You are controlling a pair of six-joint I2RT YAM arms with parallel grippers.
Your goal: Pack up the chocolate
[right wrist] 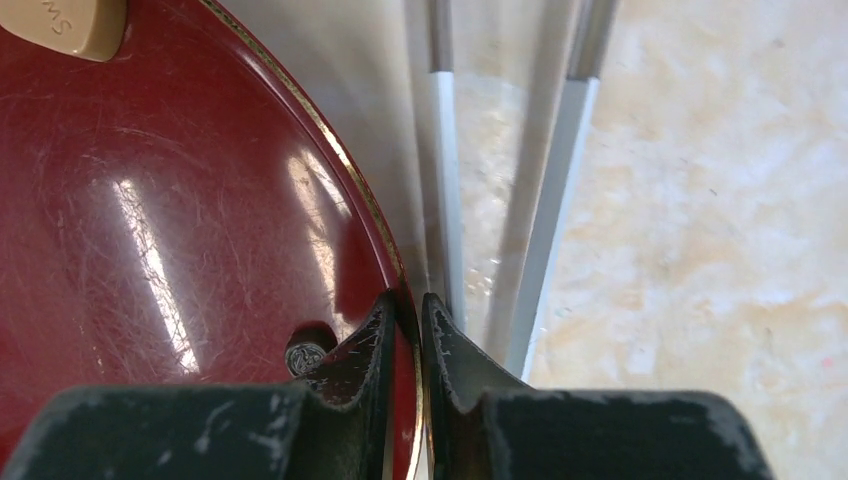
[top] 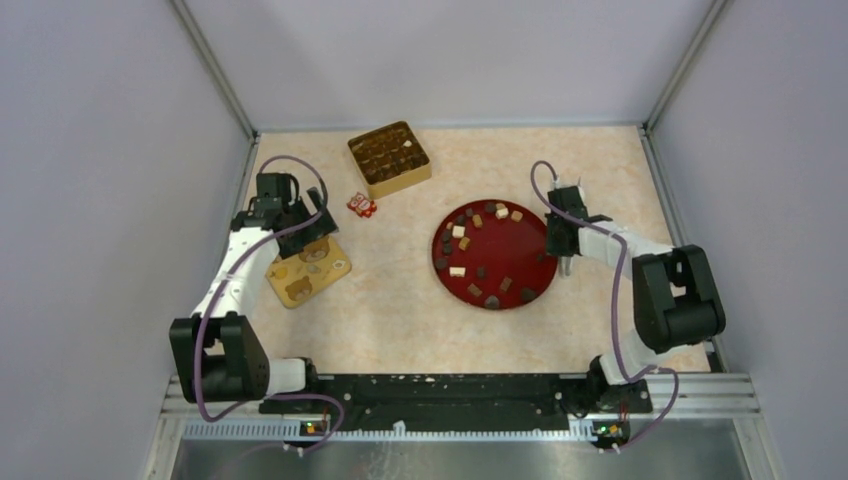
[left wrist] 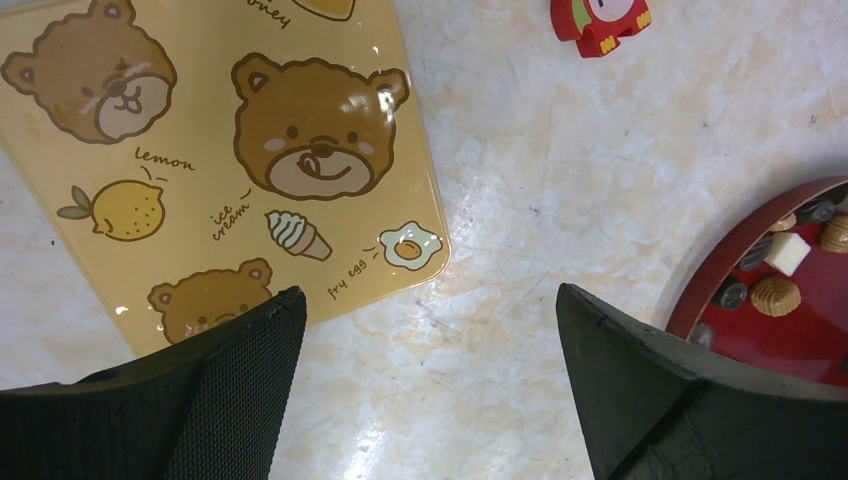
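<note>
Tabletop [top: 400,300], pale marbled finish, carries all the items noted below.

Red plate [top: 515,250]: round, gold-edged, right of centre. It holds loose chocolate [top: 458,231], dark lumps and tan or cream cubes, spread mainly along its far and near sides, with the middle mostly bare. The right wrist view shows one tan piece [right wrist: 70,25] at the far side and one small dark piece [right wrist: 305,355] just beside the inner finger.

Gold tin [top: 405,182]: square, open, divided into compartments, at the far centre-left and well apart from the plate. Dark pieces sit in several compartments; the count cannot be told.

Bear-printed lid [top: 308,268]: flat on the tabletop at the left, printed side up, apart from the tin.

Red-and-white figure: a single small object between tin and lid.

Left gripper [left wrist: 428,293]: jaws wide apart, holding nothing, above the bare tabletop beside the lid's corner.

Right gripper [right wrist: 410,300]: jaws together, clamped on the plate's right rim, one finger inside the rim and one outside.
</note>
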